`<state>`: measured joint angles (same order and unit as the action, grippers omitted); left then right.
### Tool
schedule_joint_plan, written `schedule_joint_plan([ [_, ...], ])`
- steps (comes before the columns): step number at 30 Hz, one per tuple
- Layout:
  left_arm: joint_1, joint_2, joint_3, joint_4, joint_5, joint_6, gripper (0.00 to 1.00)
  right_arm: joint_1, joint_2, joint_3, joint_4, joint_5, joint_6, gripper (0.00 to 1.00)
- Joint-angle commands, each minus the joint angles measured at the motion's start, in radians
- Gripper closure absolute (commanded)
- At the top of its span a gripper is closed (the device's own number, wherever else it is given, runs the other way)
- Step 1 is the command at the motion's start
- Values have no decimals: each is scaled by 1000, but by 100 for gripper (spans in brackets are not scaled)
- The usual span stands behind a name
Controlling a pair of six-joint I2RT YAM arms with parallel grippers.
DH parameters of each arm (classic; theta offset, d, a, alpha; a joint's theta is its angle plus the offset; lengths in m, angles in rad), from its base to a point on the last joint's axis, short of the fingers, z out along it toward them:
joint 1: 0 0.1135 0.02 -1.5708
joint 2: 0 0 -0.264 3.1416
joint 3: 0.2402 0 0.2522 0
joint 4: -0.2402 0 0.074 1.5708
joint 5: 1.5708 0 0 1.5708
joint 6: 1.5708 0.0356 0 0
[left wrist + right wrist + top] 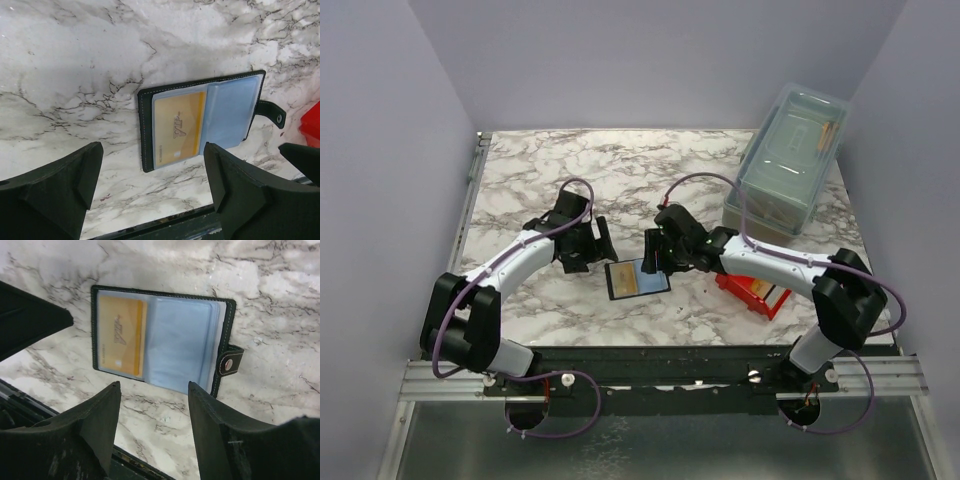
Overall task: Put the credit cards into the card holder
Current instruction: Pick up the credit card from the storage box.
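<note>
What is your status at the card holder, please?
Left hand open, empty. Right hand open, empty. Card holder lies open, one gold card sleeved. Nothing blocking it.

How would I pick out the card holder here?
On the marble table, look near the front edge, left of the red bin. The card holder lies open and flat: black, with clear sleeves, one holding an orange-gold card.

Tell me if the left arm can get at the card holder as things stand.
Probably yes. The left gripper hangs open beside the card holder, which lies open and flat on the table, nothing lying on it. The right gripper hovers close on its far side and might crowd it.
</note>
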<state>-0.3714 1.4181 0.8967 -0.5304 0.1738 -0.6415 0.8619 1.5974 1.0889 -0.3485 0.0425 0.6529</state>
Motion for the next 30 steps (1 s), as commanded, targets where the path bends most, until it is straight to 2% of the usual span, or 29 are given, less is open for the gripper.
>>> schedule_joint_plan([
  [1,2,41,-10,-5,84,20,11,-4,57,-31,-26,25,29,41],
  [10,0,85,-63,47,154,-11,20,-3,165,-49,45,-15,58,58],
  [15,0,79,-63,56,159,-16,21,-3,217,-26,93,-35,79,67],
  [23,0,134,-38,88,186,-33,21,-4,260,53,102,-21,113,68],
  [30,4,139,-15,97,175,-30,22,-8,201,71,-104,175,91,64],
])
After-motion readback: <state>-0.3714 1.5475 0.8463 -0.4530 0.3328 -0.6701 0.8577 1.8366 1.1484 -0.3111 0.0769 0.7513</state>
